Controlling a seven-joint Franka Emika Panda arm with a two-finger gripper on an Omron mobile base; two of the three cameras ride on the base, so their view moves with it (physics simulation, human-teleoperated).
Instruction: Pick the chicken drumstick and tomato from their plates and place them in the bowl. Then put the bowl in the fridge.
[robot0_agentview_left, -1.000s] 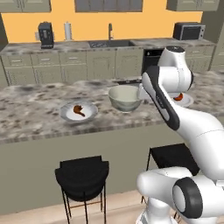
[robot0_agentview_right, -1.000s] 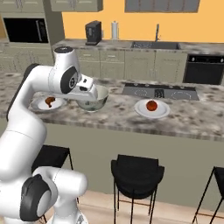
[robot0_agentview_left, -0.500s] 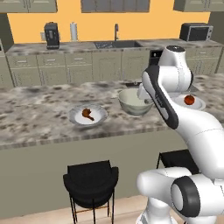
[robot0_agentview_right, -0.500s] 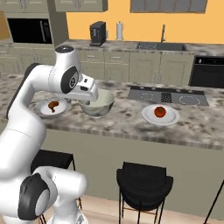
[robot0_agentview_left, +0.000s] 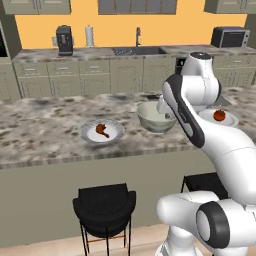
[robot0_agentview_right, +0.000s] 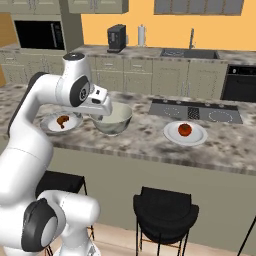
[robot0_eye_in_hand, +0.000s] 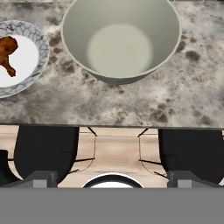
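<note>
Kitchen walls in orange and beige cabinets stand behind a long bench (robot0_agentview_left: 45, 135) with a speckled grey stone top. On this bench the bowl (robot0_agentview_left: 156, 116) stands upright and empty, near the middle of the depth, with a strip of bare stone between it and the front edge. To its left, in the left base view, one plate (robot0_agentview_left: 102, 132) carries the chicken drumstick (robot0_agentview_left: 102, 130); plate and bowl are near each other but apart. To the right of the bowl a second plate (robot0_agentview_right: 185, 133) holds the tomato (robot0_agentview_right: 185, 129), well apart from the bowl, with open stone between them. Behind this plate a cooktop (robot0_agentview_right: 197, 109) lies flat in the bench.

The gripper (robot0_agentview_right: 101, 118) hangs above the near side of the bowl, and the white arm hides part of the bowl rim. In the hand view the two finger tips (robot0_eye_in_hand: 40, 178) stand far apart at the bottom, so the jaws are spread and hold nothing. Three black stools (robot0_agentview_right: 165, 210) stand under the front edge of the bench.
</note>
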